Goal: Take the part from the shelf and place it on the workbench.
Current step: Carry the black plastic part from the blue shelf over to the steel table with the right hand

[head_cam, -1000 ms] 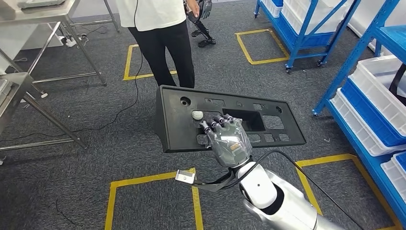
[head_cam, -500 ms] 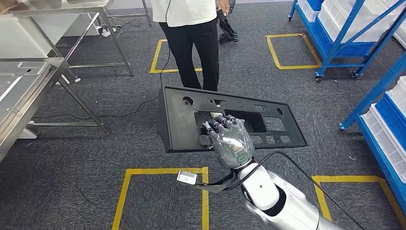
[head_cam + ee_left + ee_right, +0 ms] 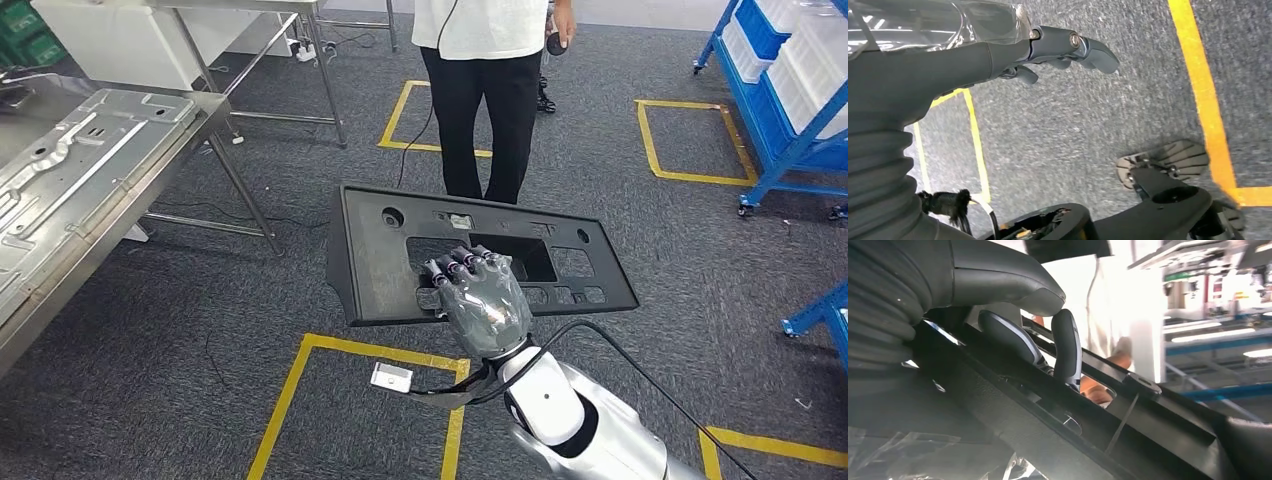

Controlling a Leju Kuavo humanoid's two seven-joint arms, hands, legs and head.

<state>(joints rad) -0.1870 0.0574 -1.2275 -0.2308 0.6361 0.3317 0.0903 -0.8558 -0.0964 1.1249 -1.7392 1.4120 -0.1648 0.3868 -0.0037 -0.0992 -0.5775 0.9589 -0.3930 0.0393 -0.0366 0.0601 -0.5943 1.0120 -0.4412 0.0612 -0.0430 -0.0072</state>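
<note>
While a stainless-steel workbench (image 3: 150, 140) carrying a pressed grey metal sheet (image 3: 70, 165) stands at far left, the robot's right hand (image 3: 483, 295) grips a long black plastic panel with cut-outs (image 3: 385, 262) above grey carpet, beside a person in black trousers (image 3: 485, 110). Its left hand (image 3: 998, 50) hangs over the floor, fingers loosely curled, holding nothing.

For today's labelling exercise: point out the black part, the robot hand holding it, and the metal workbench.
black part (image 3: 375, 255): head view, flat left end.
right robot hand (image 3: 485, 300): head view, back of hand.
metal workbench (image 3: 90, 170): head view, top sheet.
</note>
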